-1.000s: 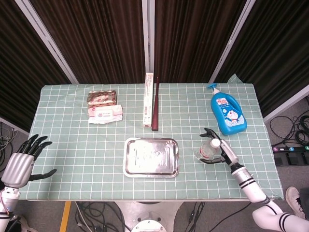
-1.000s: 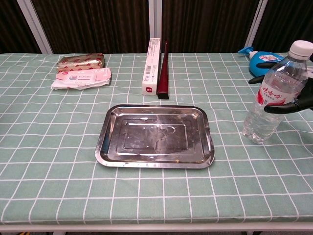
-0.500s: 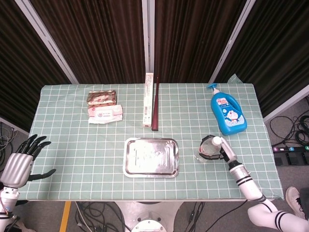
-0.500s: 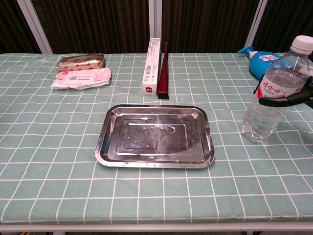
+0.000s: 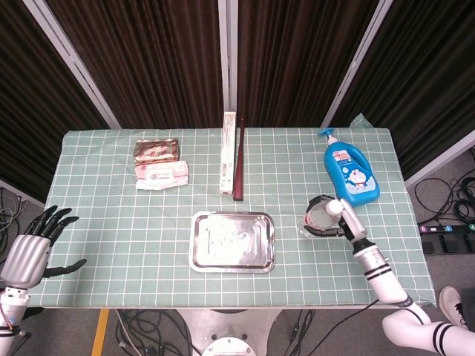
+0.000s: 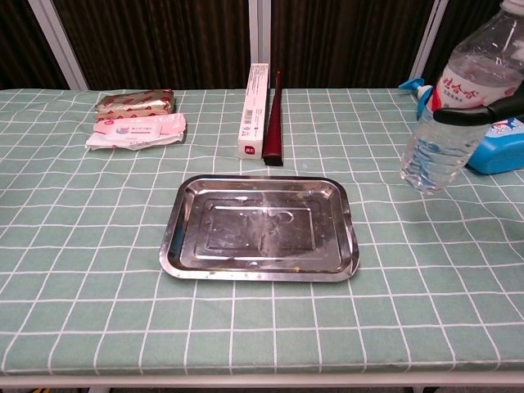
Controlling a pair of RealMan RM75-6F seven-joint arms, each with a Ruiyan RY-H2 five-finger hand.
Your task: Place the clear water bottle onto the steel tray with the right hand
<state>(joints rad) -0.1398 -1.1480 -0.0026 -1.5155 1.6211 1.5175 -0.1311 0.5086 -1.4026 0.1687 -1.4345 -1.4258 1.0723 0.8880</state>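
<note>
The clear water bottle (image 6: 458,102) with a red-and-white label hangs above the tablecloth at the right, tilted a little. My right hand (image 5: 338,221) grips it around the label; in the chest view only black fingers (image 6: 479,115) show across the bottle (image 5: 318,217). The steel tray (image 6: 260,227) lies flat with nothing on it at the table's middle front, to the left of the bottle; the tray (image 5: 232,240) shows in the head view too. My left hand (image 5: 33,248) hovers off the table's front left corner, fingers spread, holding nothing.
A blue soap dispenser bottle (image 5: 349,174) lies behind the right hand. A long white box (image 5: 229,152) and a dark red tapered stick stand behind the tray. A wipes pack (image 5: 162,175) and a brown packet (image 5: 156,150) sit at the back left.
The right hand has closed around the bottle and lifted it off the tablecloth. The bottle now hangs higher. The left hand has stayed put.
</note>
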